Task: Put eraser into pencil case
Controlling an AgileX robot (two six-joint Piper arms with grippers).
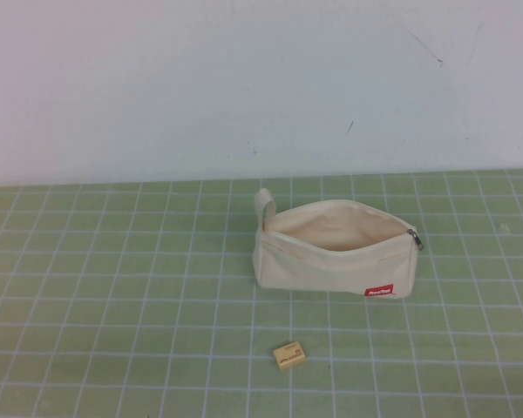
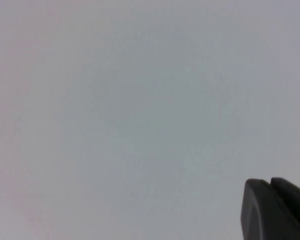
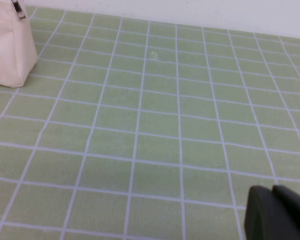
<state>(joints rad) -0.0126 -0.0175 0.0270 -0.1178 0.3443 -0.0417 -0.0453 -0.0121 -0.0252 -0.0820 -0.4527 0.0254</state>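
Backdrop: plain white wall behind a green gridded tabletop (image 1: 105, 296); neither arm shows in the high view.
Left gripper (image 2: 275, 207): only a dark tip at the edge of its wrist view, facing blank wall. It's shut on nothing, and it sees nothing of the task.
Eraser (image 1: 288, 354): lies flat on the tabletop, near edge, in front of the pencil case and well apart from it. Small and low, so a slightly off descent would likely nudge or flip it instead of pinching it.
Pencil case (image 1: 336, 251): sits on its base, mouth unzipped and gaping upward, loop tab (image 1: 264, 207) on the left end, zipper pull (image 1: 416, 239) on the right. Soft canvas; brush the rim on the drop and you'd probably fold the mouth shut or tip the pouch.
Right gripper (image 3: 277, 212): dark tip only, low over bare tabletop right of the case. It's shut on nothing. Open it before you approach.
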